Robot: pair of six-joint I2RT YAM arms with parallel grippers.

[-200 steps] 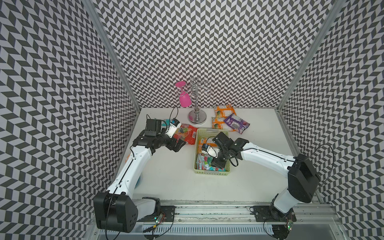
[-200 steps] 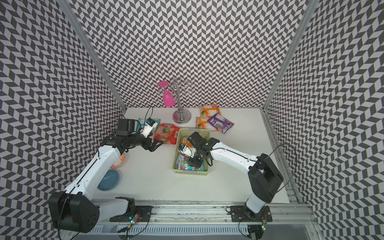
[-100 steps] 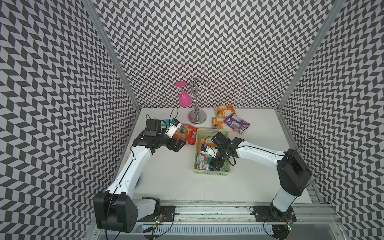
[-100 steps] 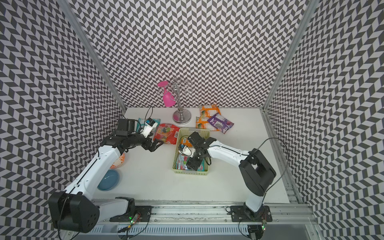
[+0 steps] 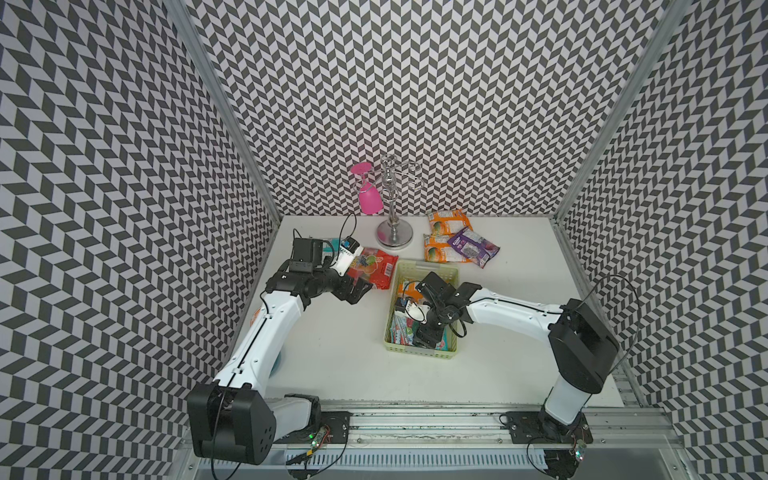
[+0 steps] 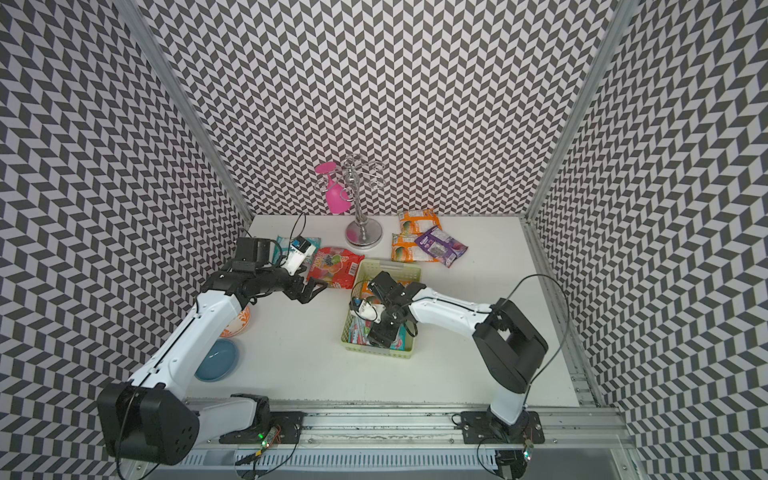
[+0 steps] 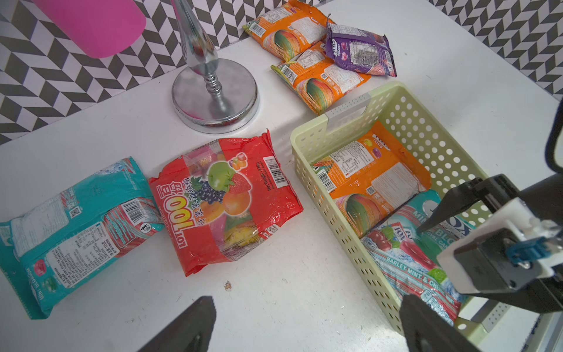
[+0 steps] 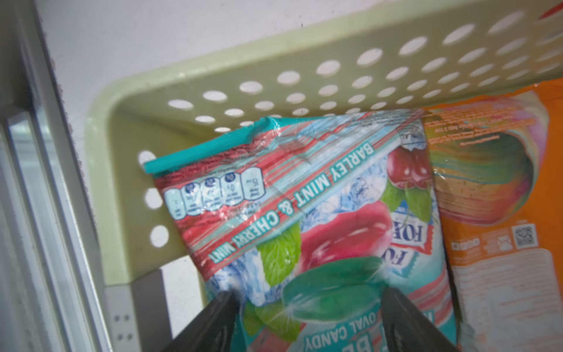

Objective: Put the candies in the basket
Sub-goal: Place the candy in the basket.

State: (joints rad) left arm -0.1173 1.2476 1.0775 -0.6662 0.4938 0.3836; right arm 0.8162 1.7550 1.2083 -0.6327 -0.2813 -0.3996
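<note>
Your right gripper [image 5: 428,337] is down inside the basket [image 5: 415,352] with its fingers spread apart, not pinching anything. The teal mint packet [image 8: 304,213] lies flat under them at the near end, and an orange packet [image 7: 371,179] fills the far end. Your left gripper [image 5: 358,291] hangs wide open and empty over bare table, just near of the red fruit bag [image 5: 372,266], which sits close beside the basket's left wall. A second teal packet [image 7: 76,219] lies left of the red bag, butted up against it. Two orange packets [image 5: 440,253] and a purple packet [image 5: 473,246] are out on the table beyond the basket, right of the chrome stand [image 5: 394,239].
</note>
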